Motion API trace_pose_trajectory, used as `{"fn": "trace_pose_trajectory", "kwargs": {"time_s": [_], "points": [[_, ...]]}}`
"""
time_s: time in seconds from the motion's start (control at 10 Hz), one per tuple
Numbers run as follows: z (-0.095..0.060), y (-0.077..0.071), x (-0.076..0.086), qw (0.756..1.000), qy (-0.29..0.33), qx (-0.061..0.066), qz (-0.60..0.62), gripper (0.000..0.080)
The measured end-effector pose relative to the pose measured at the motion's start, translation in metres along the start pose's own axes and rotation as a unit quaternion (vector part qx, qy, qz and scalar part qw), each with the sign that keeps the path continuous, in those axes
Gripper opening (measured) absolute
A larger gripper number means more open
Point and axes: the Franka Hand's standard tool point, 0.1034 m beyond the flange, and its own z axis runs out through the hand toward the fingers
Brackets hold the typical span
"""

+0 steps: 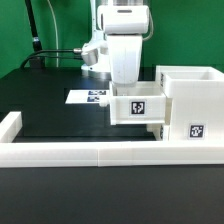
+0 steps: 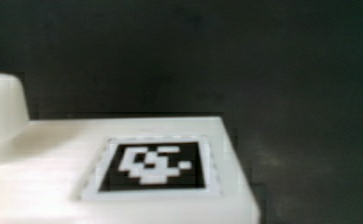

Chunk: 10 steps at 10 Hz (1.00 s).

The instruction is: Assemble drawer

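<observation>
A small white drawer tray (image 1: 138,107) with a black-and-white tag on its front sits right under my gripper (image 1: 131,92), which is shut on its top edge. The tray is just off the left side of the large white housing (image 1: 190,95). The housing stands at the exterior view's right with its open side up and a tag low on its front. In the wrist view the tray (image 2: 53,160) fills the lower part, with its tag (image 2: 155,165) close up and a rounded white part (image 2: 0,100) beside it. My fingertips are hidden. The second tray is in the housing, its end showing at the left.
A white border rail (image 1: 90,152) runs along the front of the black table and turns back at the exterior view's left (image 1: 10,125). The marker board (image 1: 88,97) lies flat behind the tray. A green wall stands behind the arm.
</observation>
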Motion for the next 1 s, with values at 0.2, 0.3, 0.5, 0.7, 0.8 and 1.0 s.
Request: {"fn": "trace_pose_trajectory", "kwargs": {"time_s": [0.2,0.3,0.5,0.7,0.8,1.0], "points": [[0.0028,-0.0003,0.0007,1.000,0.000,0.002,0.002,0.0044],[0.0067,-0.0012,0.0024,1.000,0.001,0.005,0.001,0.0044],[0.0070,-0.0011,0.0051,1.000,0.001,0.005,0.001,0.0044],[0.0070,-0.0011,0.0059,1.000,0.001,0.005,0.002,0.0044],[0.0071,-0.0011,0.0054,1.000,0.001,0.005,0.003,0.0044],[0.0077,-0.0018,0.0070,1.000,0.001,0.003,0.000,0.0044]]}}
